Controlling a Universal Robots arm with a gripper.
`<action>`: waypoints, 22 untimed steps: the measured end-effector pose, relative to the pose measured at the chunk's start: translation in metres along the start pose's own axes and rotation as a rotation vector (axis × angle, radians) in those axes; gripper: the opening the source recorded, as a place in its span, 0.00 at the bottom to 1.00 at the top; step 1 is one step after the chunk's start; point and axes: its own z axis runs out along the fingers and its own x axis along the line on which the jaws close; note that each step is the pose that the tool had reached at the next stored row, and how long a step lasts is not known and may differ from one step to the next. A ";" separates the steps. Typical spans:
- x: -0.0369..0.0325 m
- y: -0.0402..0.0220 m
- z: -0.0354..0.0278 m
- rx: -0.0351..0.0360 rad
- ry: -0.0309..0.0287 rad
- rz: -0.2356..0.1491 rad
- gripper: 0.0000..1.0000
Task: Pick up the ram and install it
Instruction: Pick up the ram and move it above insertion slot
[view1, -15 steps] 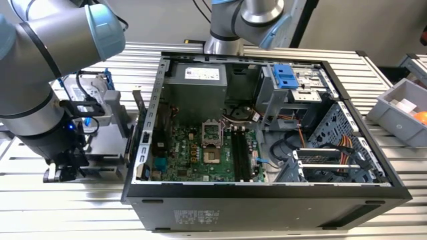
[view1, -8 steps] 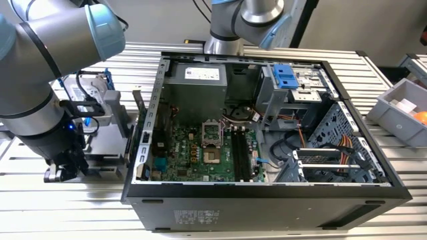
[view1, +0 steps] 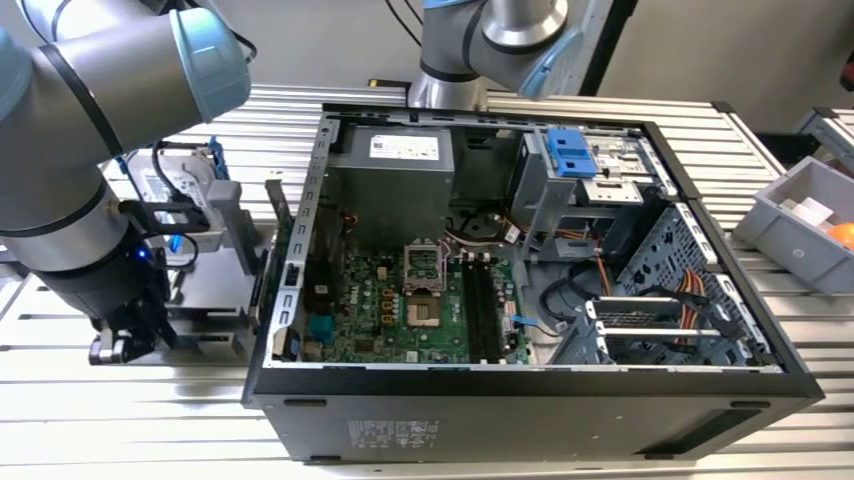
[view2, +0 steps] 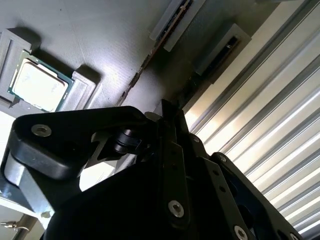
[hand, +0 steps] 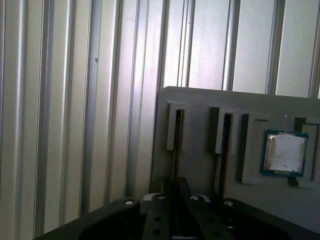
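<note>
End effector (hand: 175, 192) hides one end of the ram (hand: 176, 145); holder (hand: 200, 102) cropped.

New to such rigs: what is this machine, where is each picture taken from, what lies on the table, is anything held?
One robot arm with a grasping tool. The exterior view shows the slatted table and an open computer case. Both wrist views ride on the arm, looking past the tool at a grey holder. It carries a square CPU chip and the ram, standing on edge in a slot. The tool is right at that ram; whether it grips it, I cannot tell.
</note>
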 end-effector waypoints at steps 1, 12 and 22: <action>0.0000 0.0000 0.0000 -0.0001 0.0000 0.000 0.00; 0.0000 0.0000 0.0000 -0.0011 0.0011 0.000 0.00; -0.0001 0.0000 -0.0061 -0.0011 0.0011 0.000 0.00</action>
